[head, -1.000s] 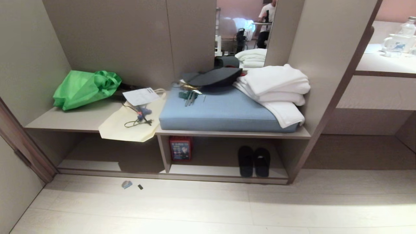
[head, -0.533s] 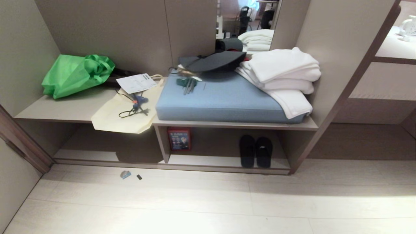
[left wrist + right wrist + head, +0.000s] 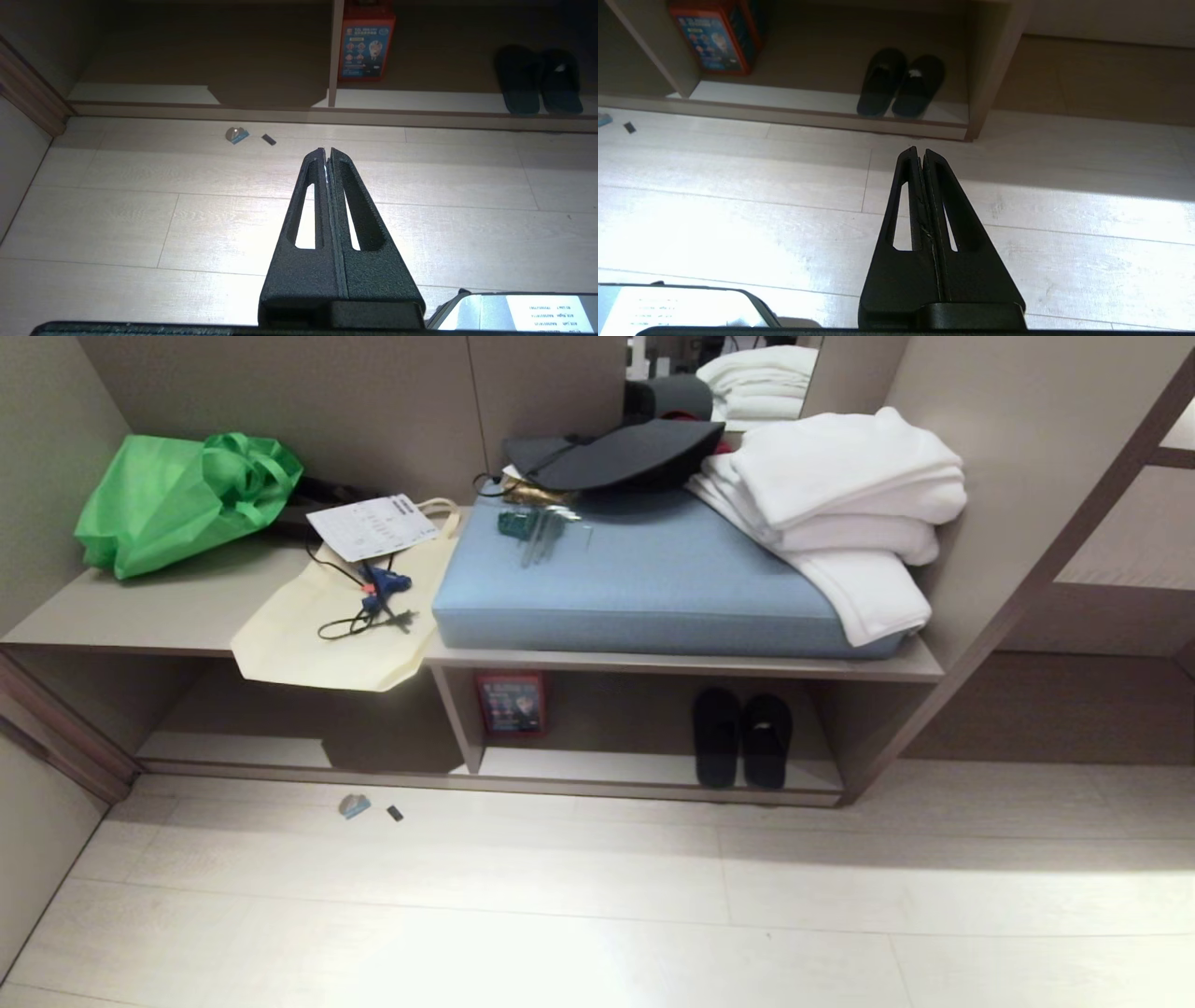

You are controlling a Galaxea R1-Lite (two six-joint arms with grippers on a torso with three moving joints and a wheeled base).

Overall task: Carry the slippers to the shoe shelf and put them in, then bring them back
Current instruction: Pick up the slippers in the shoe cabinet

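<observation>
While both arms hang parked over the pale wood-plank floor (image 3: pixel 597 915), each claw is pressed shut on nothing — the left claw (image 3: pixel 325 151) points at bare planks short of the shelf, and the right claw (image 3: pixel 919 151) points toward the compartment that holds the footwear, well apart from it.

Beyond the right claw, the pair of soft black closed-toe fabric slippers (image 3: pixel 742 737) stands side by side, touching, toes inward, on the pale base board of the low taupe wood-grain shoe shelf (image 3: pixel 653 665), in its right-hand compartment beside the outer upright panel. Judging by that, the carrying-in appears done, and the fetching back is what remains; no grasp has begun.

That same compartment also holds a red printed box (image 3: pixel 511 704), upright against the divider panel and well apart from the slippers. The left compartment shows only shadow.

On the counter above lie a blue flat cushion (image 3: pixel 644 593), a stack of folded white towels (image 3: pixel 840 509), a dark wide-brimmed hat (image 3: pixel 611 453), a cream cloth tote bag (image 3: pixel 327 635) with a black cable and a printed sheet on it, and a crumpled green fabric bag (image 3: pixel 182 495). Two small scraps (image 3: pixel 369 807) lie on the floor before the shelf.
</observation>
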